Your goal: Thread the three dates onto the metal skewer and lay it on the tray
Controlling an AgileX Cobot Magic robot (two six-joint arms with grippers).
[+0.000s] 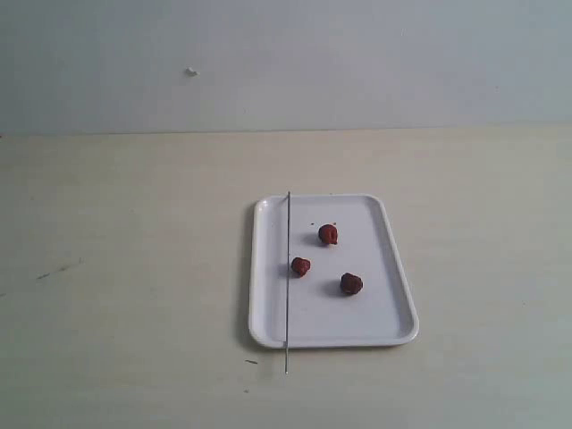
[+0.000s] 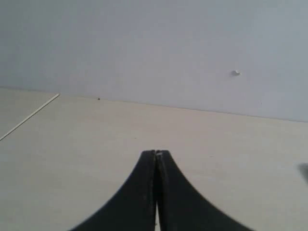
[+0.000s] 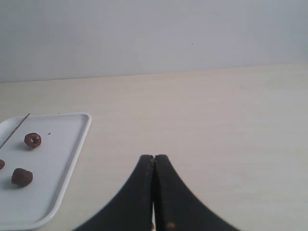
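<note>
— Jaws first: how are they held?
— Both pairs are seen pressed together with nothing between them. The black left gripper (image 2: 156, 153) is closed on air above bare table, and the same is noted of the right gripper (image 3: 154, 156). Neither is shown in the exterior view.
— And what is found further out?
— Well apart from the right gripper, the flat white rectangular tray (image 1: 389, 308) with a low raised rim is set on the pale beige table (image 1: 125, 268). Three small, wrinkled, dark reddish-brown dates (image 1: 328, 234) are scattered loose on it, apart from one another. The thin, straight grey metal skewer (image 1: 288, 295) is laid lengthwise across the tray near its left rim, with both ends reaching past the rim. One date (image 1: 300, 266) is just beside the skewer, though whether it is touched cannot be told.
— How much is judged done?
— Nothing, it is judged. No date is pierced and the skewer is bare. All three threadings and the final laying down are left to do.
— Is any writing or brand to be read?
— None is found. Only a small pale speck (image 1: 191, 71) is seen on the grey-white wall (image 1: 402, 63).
</note>
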